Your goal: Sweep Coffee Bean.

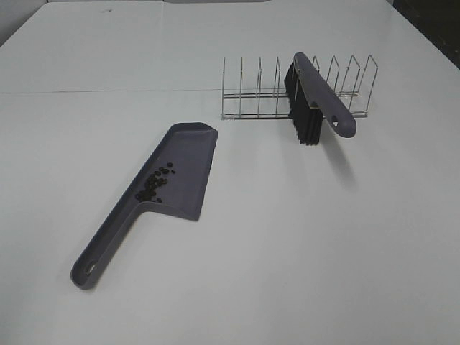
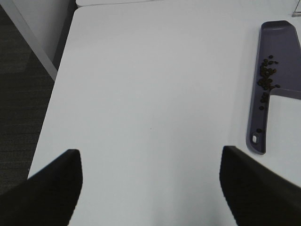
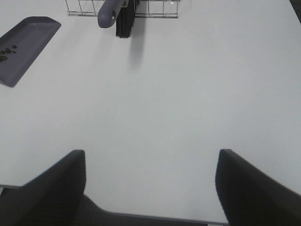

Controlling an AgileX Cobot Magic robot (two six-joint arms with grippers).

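Note:
The coffee bean cluster (image 1: 154,183) lies as a small dark heap inside the grey-purple dustpan (image 1: 183,154), near where the pan meets its handle. The dustpan rests flat on the white table, handle toward the front left. A black-bristled brush (image 1: 310,100) with a grey-purple handle stands propped in a wire rack (image 1: 248,97). The left wrist view shows the beans (image 2: 267,77) on the dustpan (image 2: 277,40) off to one side. My left gripper (image 2: 150,188) is open over bare table, holding nothing. Far from the brush (image 3: 120,16), my right gripper (image 3: 150,188) also stands open and empty. Neither arm appears in the high view.
The wire rack has several upright loops and stands at the back right of the table. The table's left edge (image 2: 51,84) drops to dark floor, and its front edge (image 3: 155,217) lies just under my right gripper.

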